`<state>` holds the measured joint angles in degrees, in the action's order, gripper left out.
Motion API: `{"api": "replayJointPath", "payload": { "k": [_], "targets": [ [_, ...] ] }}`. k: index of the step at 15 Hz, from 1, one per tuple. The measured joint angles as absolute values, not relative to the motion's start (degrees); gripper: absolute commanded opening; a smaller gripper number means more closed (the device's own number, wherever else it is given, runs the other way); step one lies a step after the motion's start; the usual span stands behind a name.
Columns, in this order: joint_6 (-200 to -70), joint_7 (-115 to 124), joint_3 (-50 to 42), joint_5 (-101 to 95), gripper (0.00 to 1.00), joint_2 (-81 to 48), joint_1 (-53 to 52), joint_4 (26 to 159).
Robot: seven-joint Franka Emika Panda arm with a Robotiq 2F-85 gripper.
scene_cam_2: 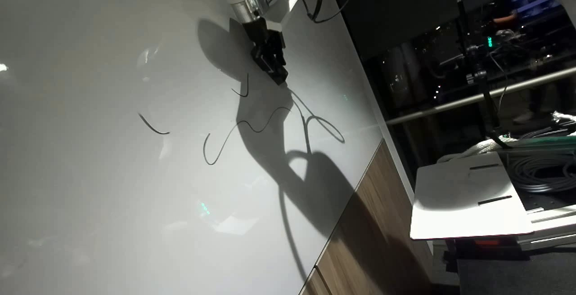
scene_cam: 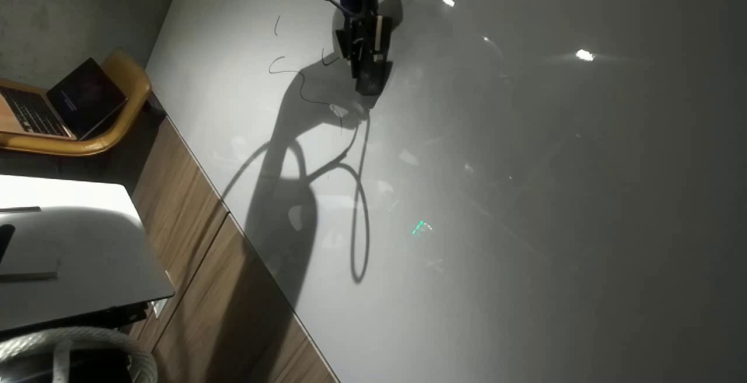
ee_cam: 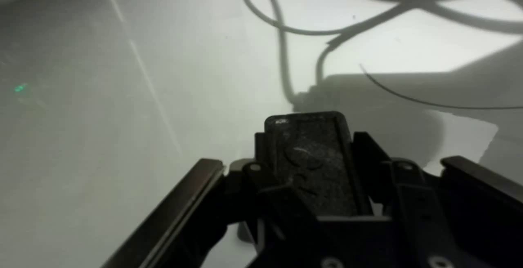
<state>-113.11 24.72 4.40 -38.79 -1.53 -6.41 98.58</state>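
Dark block (ee_cam: 312, 174) sits between the two fingers (ee_cam: 365, 155) of the gripper (ee_cam: 312, 153), which stand narrow against its sides; its far end (faintly marked on the face) pokes out past their tips in the wrist view. Under the block spreads a white tabletop (scene_cam: 554, 254), and whether the two touch I cannot tell. Beside the block, a big shadow (scene_cam: 280, 213) falls across that surface. A thin wavy line (scene_cam_2: 237, 124) has its nearer end close to the block and trails off to the left of it in both exterior views. Also left of the block there are a small hooked line (scene_cam_2: 245, 96), near it, and a short curved line (scene_cam_2: 153, 127), farther from it. Green glints (scene_cam: 421, 226) show below and right of the block in an exterior view. Well apart from the block, past the tabletop's edge, come wood boards (scene_cam: 181, 196), a white panel (scene_cam: 76, 249) and, to the block's far left in an exterior view, a laptop (scene_cam: 67, 108) on a yellow chair (scene_cam: 111, 143). In an exterior view a dark stand (scene_cam_2: 478, 78) rises well to the right of the block, with a coil of cable (scene_cam_2: 535, 188) lower down, also to the block's right.
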Motion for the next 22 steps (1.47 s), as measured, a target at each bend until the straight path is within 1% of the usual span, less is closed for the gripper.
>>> {"api": "replayJointPath", "payload": {
  "k": [4, 8, 14, 22],
  "targets": [
    [-112.79, 27.11, 7.63, -38.79, 0.28, -4.31, -9.36, 98.76],
    [-110.64, 27.61, 9.87, -38.79, 0.28, -7.48, -13.06, 95.46],
    [-103.8, 27.45, 12.12, -38.83, 0.28, -15.05, -19.81, 84.32],
    [-98.24, 26.48, 12.14, -39.05, 0.28, -28.71, -29.64, 68.13]
  ]
}}
